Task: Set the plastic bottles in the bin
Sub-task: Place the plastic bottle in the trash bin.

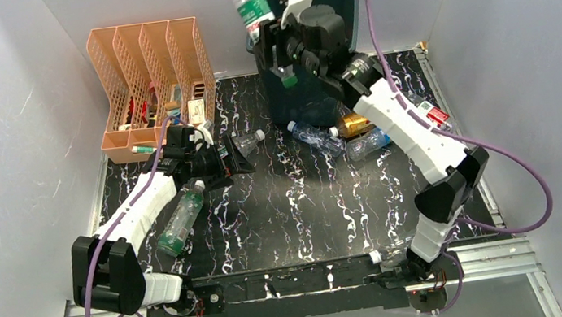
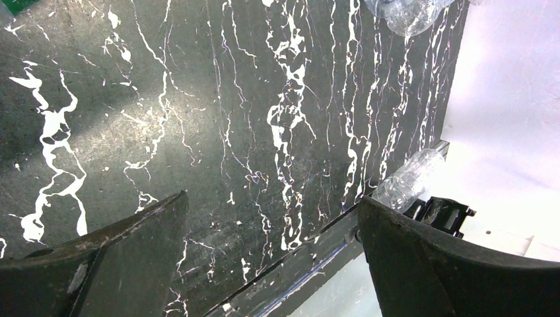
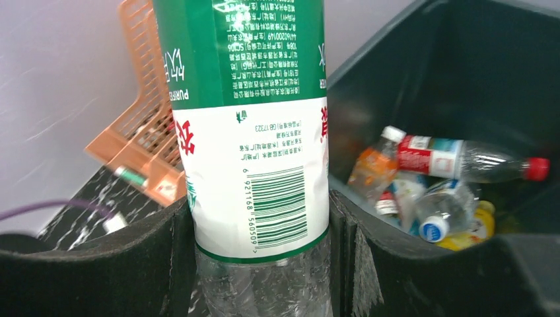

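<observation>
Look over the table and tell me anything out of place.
One clear bottle lies at the marbled mat's near edge, over the metal rail by the right arm's base, apart from the other loose bottles near the bin. It could be easy to miss. Nothing looks spilled or broken.

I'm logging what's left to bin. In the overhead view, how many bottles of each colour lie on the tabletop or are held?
Green-labelled clear plastic bottles: 2
Orange-brown plastic bottle: 1
Red-labelled plastic bottle: 1
Other clear plastic bottles: 4
Total in view: 8
</observation>
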